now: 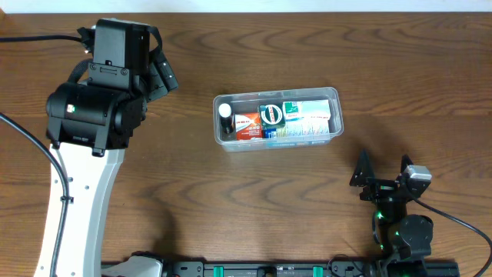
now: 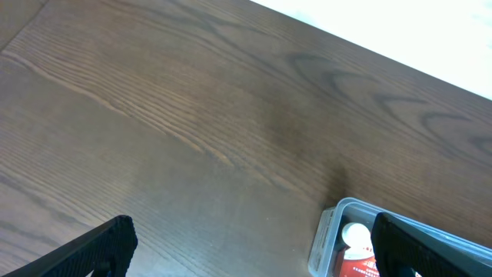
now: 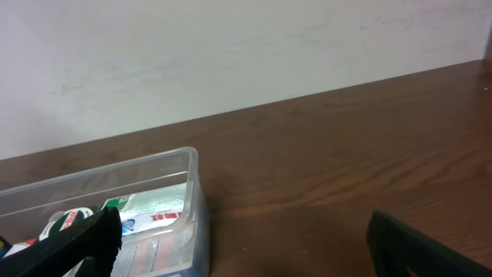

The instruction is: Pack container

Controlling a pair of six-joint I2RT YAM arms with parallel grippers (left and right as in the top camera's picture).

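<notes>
The container (image 1: 332,95) is a clear, shallow tub in the middle of the table. Inside it lie a white-capped bottle (image 1: 225,111), a red box (image 1: 247,125), a green round-labelled pack (image 1: 271,114) and a white and green box (image 1: 307,115). My left gripper (image 1: 161,69) hangs open to the left of the tub and holds nothing. In the left wrist view the container's left end (image 2: 329,231) shows beside the right finger (image 2: 415,246). My right gripper (image 1: 383,171) stands open in front of the tub's right end (image 3: 192,185), apart from it.
The dark wooden table (image 1: 231,208) reaches to a pale wall at the back (image 3: 231,54). The left arm's white link (image 1: 77,200) crosses the table's left side. Black cables (image 1: 453,219) run near the right arm's base.
</notes>
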